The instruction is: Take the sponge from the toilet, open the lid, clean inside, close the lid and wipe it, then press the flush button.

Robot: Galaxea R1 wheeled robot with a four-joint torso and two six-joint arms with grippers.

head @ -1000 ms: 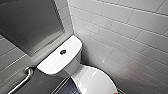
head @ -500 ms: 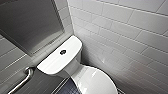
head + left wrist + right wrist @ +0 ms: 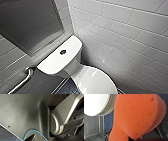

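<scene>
The white toilet (image 3: 75, 66) stands in the corner, seen from above in the head view. Its lid (image 3: 100, 82) lies shut over the bowl. The dark round flush button (image 3: 63, 52) sits in the middle of the flat cistern top (image 3: 50, 63). In the right wrist view the orange-red sponge (image 3: 136, 116) looms very close to the camera, with my right gripper (image 3: 134, 138) shut on its near end. The sponge hangs beside the lid's rim (image 3: 95, 102), above the floor. My left gripper stands open with nothing in it.
A metal grab bar (image 3: 23, 80) runs along the wall left of the cistern, below a large steel panel (image 3: 27, 25). White tiled wall (image 3: 130, 37) closes in on the toilet's right. Dark blue floor tiles (image 3: 108, 121) lie around the bowl.
</scene>
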